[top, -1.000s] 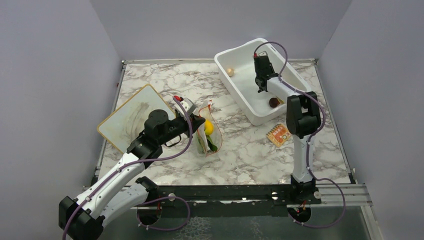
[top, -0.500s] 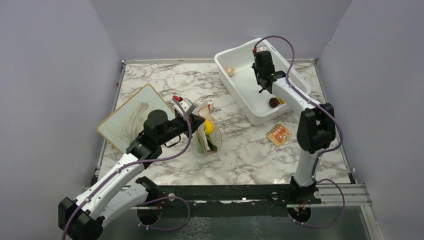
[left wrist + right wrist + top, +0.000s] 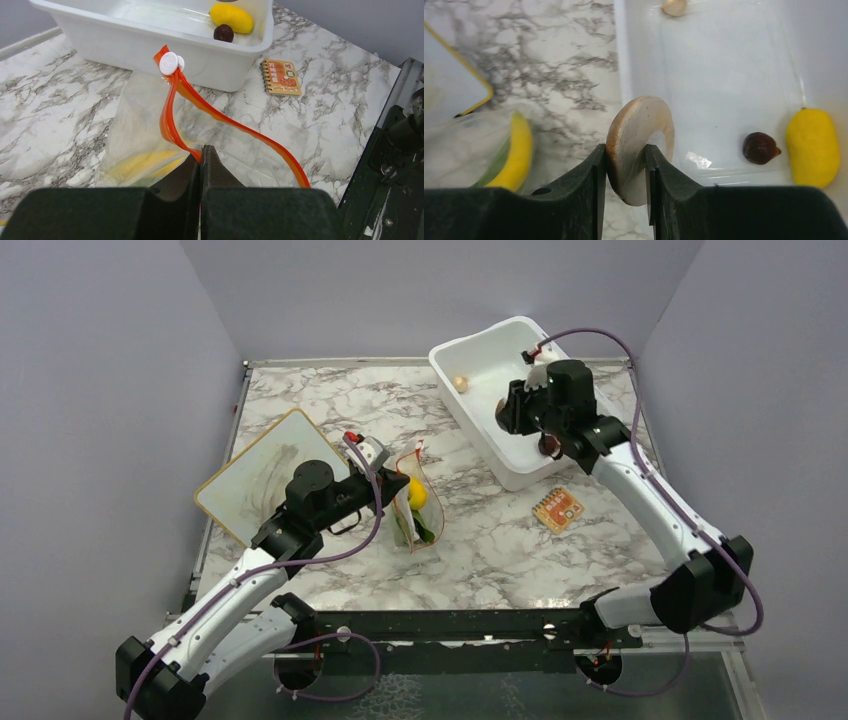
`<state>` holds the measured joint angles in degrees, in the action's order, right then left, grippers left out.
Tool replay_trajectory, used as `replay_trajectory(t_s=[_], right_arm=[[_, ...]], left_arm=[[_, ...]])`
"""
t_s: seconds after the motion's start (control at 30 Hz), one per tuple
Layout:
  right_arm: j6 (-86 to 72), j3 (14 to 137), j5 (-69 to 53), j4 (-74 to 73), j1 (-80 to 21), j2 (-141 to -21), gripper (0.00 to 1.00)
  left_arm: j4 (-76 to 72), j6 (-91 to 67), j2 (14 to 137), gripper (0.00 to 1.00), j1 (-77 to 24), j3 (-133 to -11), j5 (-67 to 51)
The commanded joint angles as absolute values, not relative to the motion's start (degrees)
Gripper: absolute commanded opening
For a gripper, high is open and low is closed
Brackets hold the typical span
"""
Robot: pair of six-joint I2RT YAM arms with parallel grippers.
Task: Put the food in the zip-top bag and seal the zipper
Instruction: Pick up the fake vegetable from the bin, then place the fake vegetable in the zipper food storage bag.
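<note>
The clear zip-top bag point(image 3: 415, 508) stands open mid-table, with a yellow banana point(image 3: 417, 496) and a green leafy vegetable point(image 3: 426, 531) inside. My left gripper point(image 3: 201, 152) is shut on the bag's red-orange zipper point(image 3: 220, 117) and holds the mouth up. My right gripper point(image 3: 625, 152) is shut on a round beige-brown piece point(image 3: 644, 130), held above the near-left wall of the white tub point(image 3: 480, 348). In the tub lie a yellow oval fruit point(image 3: 813, 147), a dark brown piece point(image 3: 760, 148) and another small beige piece point(image 3: 674, 7).
A small orange patterned notebook point(image 3: 557, 508) lies on the marble right of the bag, in front of the tub. A white cutting board with a yellow rim point(image 3: 255, 472) lies at the left, partly under my left arm. Grey walls enclose the table.
My right arm has swung out to the right and its wrist has turned, carrying the beige-brown piece from over the tub's middle toward its near-left wall. The left arm and bag have not moved.
</note>
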<state>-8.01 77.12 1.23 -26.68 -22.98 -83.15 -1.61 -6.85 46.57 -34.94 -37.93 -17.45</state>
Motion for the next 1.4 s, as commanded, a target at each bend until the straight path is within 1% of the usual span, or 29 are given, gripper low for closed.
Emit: replay_trajectory(t_s=[0.0,0.17,0.3,0.4,0.53,0.7,0.93,1.17,1.37], right_arm=[[-14.3,71.0,-18.0,-25.1,-23.4,-74.0,0.10],[-23.1,63.0,-34.6,-17.9,-23.4,-67.6,0.10],[-33.8,55.8,-46.8,-5.9,-23.4,-65.2,0.10],[-39.5,52.4,-51.8,1.1,-23.4,-64.6,0.10],[-40.8,50.6,-53.7,4.2,-23.4,-64.5,0.10],[-48.9,47.1,-58.2,13.8,-23.8,-64.1,0.11],[-53.3,45.7,-58.2,17.1,-26.9,-65.1,0.11],[-53.4,47.4,-55.2,16.5,-33.3,-69.2,0.11],[-50.6,49.4,-51.1,12.9,-35.7,-71.8,0.11]], left_arm=[[-4.3,-7.2,45.2,0.00,-34.9,-38.5,-16.7],[-4.3,-7.7,46.0,0.00,-34.9,-38.7,-17.3],[-4.5,-7.9,46.3,0.00,-34.9,-38.7,-17.8],[-4.4,-7.8,46.4,0.00,-34.9,-38.7,-17.8],[-4.2,-7.7,46.0,0.00,-34.9,-38.7,-17.5],[-4.3,-7.7,45.8,0.00,-34.9,-38.6,-17.3],[-4.3,-7.7,46.0,0.00,-34.9,-38.7,-17.6],[-4.2,-7.7,45.6,0.00,-34.9,-38.8,-17.6],[-4.2,-7.6,45.1,0.00,-34.9,-38.7,-17.6]])
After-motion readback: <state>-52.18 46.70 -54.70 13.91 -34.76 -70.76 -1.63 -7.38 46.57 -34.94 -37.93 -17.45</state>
